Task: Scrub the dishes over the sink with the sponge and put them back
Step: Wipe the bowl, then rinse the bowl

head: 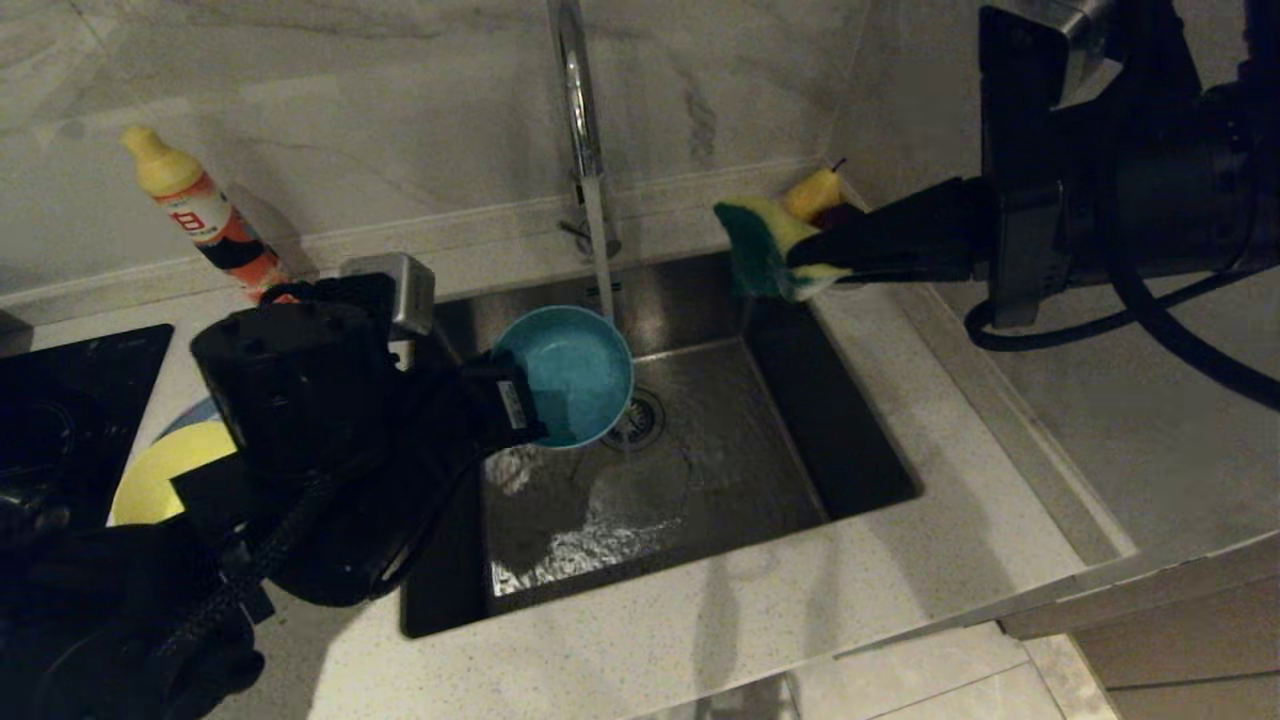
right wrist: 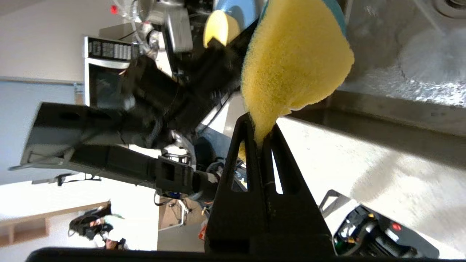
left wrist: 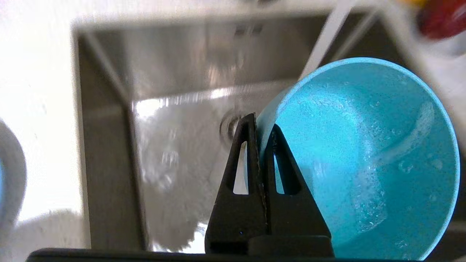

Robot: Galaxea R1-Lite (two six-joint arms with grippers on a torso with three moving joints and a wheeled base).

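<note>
My left gripper (head: 522, 412) (left wrist: 263, 125) is shut on the rim of the teal-blue bowl (head: 572, 372) (left wrist: 364, 156). It holds the bowl tilted on its side over the sink (head: 745, 455) (left wrist: 174, 83), with foam and water streaks inside. Water runs from the chrome tap (head: 578, 110), past the bowl's far rim and down to the drain (head: 640, 420). My right gripper (head: 812, 266) (right wrist: 260, 126) is shut on the yellow sponge (head: 765, 245) (right wrist: 295, 58), raised above the sink's far right corner, apart from the bowl. The pale yellow bowl (head: 160, 478) sits on the light-blue plate (head: 197, 414) on the counter to the left, half hidden by my left arm.
A detergent bottle (head: 200, 215) stands at the back left by the wall. A black hob (head: 75, 400) lies at the far left. A yellow pear (head: 812, 192) sits behind the sponge in the back right corner. Pale counter (head: 900, 400) borders the sink.
</note>
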